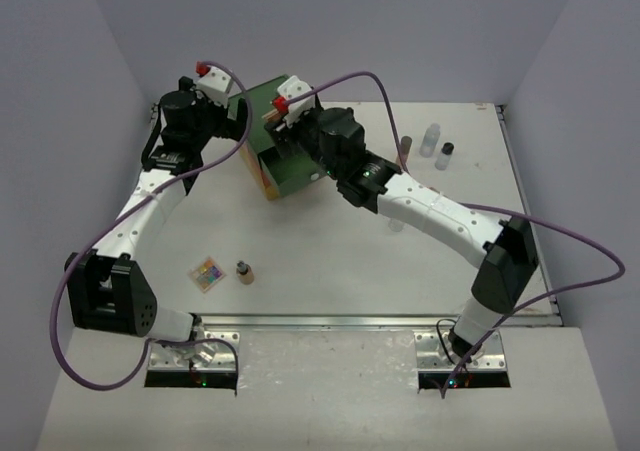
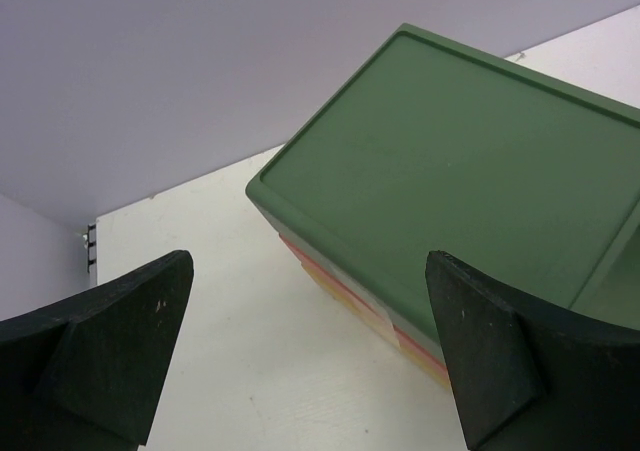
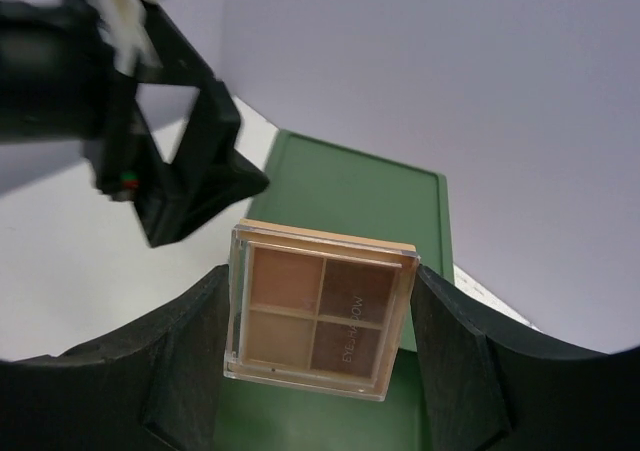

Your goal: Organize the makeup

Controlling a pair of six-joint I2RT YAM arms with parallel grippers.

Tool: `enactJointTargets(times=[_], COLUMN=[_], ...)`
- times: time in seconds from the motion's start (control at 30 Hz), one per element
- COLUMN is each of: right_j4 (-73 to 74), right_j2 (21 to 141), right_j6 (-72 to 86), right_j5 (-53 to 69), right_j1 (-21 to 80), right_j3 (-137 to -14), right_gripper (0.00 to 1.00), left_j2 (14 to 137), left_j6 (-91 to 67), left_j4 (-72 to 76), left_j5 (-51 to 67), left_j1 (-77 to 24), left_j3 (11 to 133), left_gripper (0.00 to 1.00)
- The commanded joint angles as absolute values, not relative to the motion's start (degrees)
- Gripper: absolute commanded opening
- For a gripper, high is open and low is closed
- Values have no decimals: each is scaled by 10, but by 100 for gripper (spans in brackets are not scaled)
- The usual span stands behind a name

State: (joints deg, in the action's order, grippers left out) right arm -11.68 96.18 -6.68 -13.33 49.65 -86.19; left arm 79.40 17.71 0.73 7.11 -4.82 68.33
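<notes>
My right gripper is shut on a square brown four-pan eyeshadow palette and holds it upright above the green top of the three-drawer box. In the top view that gripper is over the box. My left gripper is open and empty, raised beside the box's left corner; the top view shows it at the box's far left. A multicoloured palette and a small tan dark-capped bottle lie near the front left.
Three small bottles stand at the back right: a tan one, a clear one and a dark-capped one. The box's orange and yellow side wall faces the left gripper. Grey walls close in the back and sides.
</notes>
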Motion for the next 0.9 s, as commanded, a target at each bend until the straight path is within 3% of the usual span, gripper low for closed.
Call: enactJointTargets(times=[0.0, 0.23, 0.6, 0.63, 0.77, 0.87], right_j4=[-113, -84, -25, -11, 27, 47], right_j2=[1023, 1081, 1051, 1053, 1071, 1081], right_j6=[-69, -54, 21, 26, 27, 21], right_j5=[-130, -130, -165, -167, -182, -190], right_j1=[465, 453, 450, 450, 449, 448], right_j3=[-918, -906, -846, -856, -889, -922], right_gripper=[35, 34, 38, 43, 77, 92], left_j2=[839, 910, 929, 928, 920, 915], left_j6=[150, 134, 140, 138, 133, 134], left_j4=[26, 23, 23, 23, 22, 21], left_j5=[68, 52, 44, 43, 47, 48], left_j1=[-46, -48, -51, -51, -51, -51], left_j3=[734, 784, 771, 771, 769, 768], left_gripper=[100, 100, 100, 100, 100, 100])
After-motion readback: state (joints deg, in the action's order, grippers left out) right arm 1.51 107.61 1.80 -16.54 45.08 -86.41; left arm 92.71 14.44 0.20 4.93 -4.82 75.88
